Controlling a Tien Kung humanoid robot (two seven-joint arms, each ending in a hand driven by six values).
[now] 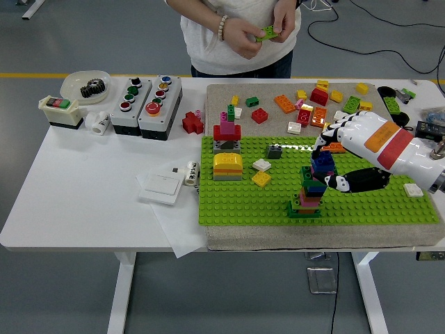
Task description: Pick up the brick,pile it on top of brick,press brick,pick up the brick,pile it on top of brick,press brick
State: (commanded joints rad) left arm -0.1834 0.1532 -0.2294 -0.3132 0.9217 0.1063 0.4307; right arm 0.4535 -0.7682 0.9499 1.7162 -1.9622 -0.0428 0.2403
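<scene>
Item: right hand point(348, 156), white shell with black fingers point(321, 144), entering from the right over the green baseplate point(236, 202). Fingers curled down over a blue brick point(322, 162), thumb below at its near side; the grip appears closed on that brick. Position of brick: topmost on a multicoloured stack point(309, 191) standing on the baseplate, right of centre; whether it is fully seated on the studs beneath cannot be told. Left hand: not in view. Also present: a red-and-pink tower point(227, 130) and a yellow domed block point(227, 165) on the baseplate's left part, loose bricks point(306, 101) scattered on the grey mat behind, button boxes point(146, 101) on the white surface point(83, 188). A person at the far side holds a small green brick point(268, 33) in both hands. Risk, as judged: the stack is tall and narrow, so an off-centre or slanted press could tilt it or snap a lower joint; studs misaligned would leave the brick loose, liable to lift away as the fingers release.
</scene>
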